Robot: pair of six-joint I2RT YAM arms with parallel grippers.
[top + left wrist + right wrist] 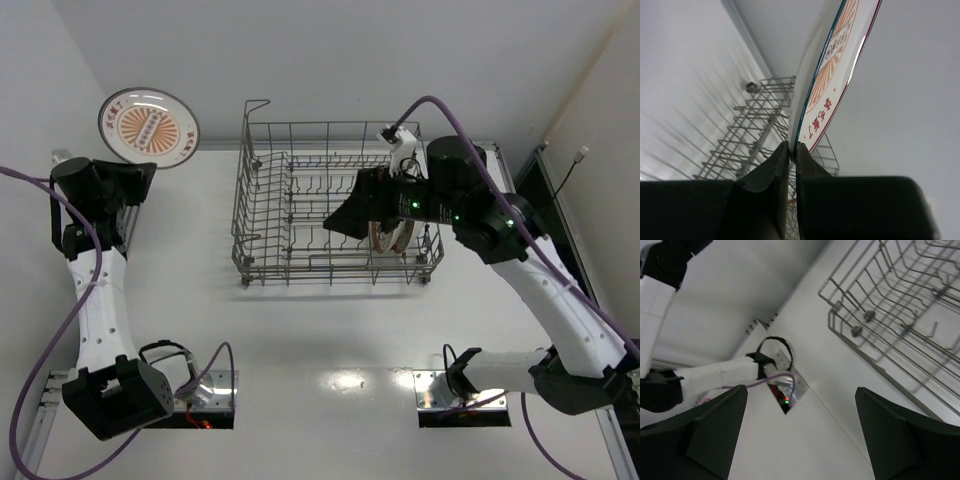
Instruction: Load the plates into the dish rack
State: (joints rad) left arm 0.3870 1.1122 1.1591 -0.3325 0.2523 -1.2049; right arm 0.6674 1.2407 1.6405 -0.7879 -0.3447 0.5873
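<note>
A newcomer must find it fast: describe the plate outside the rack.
Find the big grey wire dish rack, then look beyond its far left corner. There the left claw pinches a round plate by its rim. Only this one has an orange sunburst centre; the racked plates are brown-rimmed.

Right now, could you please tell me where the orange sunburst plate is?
In the top view the orange sunburst plate is at far left, left of the dish rack, its rim pinched in the left arm's shut jaws.
</note>
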